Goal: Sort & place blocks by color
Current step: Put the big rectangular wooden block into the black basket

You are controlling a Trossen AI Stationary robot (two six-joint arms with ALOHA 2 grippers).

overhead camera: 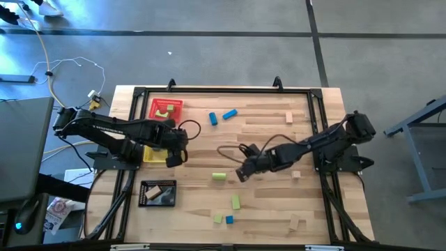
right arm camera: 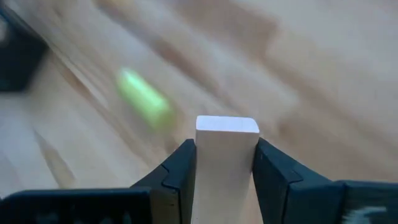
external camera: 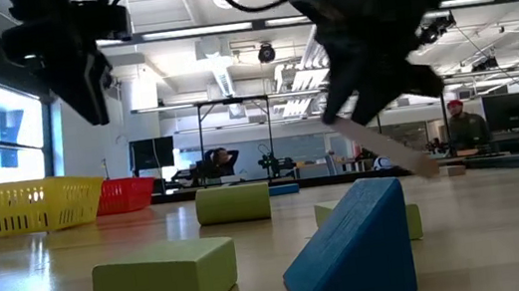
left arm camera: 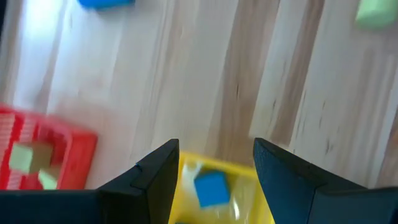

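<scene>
Gripping a tan wooden bar (right arm camera: pixel 226 163) between its two fingers, the right gripper (overhead camera: pixel 244 171) hangs above the middle of the table (overhead camera: pixel 265 213); in the low view the bar (external camera: pixel 385 146) slants downward from the jaws, clear of the surface. A light green cylinder (overhead camera: pixel 219 177) lies just beside that gripper, at about nine o'clock from it. The left gripper (overhead camera: pixel 174 152) hovers with its jaws half open and empty over the yellow tray (left arm camera: pixel 236 200), where a blue cube (left arm camera: pixel 210 188) sits between the fingers as seen from the wrist. A red tray (overhead camera: pixel 166 108) at twelve o'clock from the yellow one holds green blocks (overhead camera: pixel 165 111), and a black tray (overhead camera: pixel 157 193) at six o'clock holds tan pieces. Two blue blocks (overhead camera: pixel 224 115) rest toward twelve o'clock on the table. Green and blue blocks (overhead camera: pixel 230 211) lie toward six o'clock, and tan blocks (overhead camera: pixel 295 174) are scattered on the three o'clock side.
</scene>
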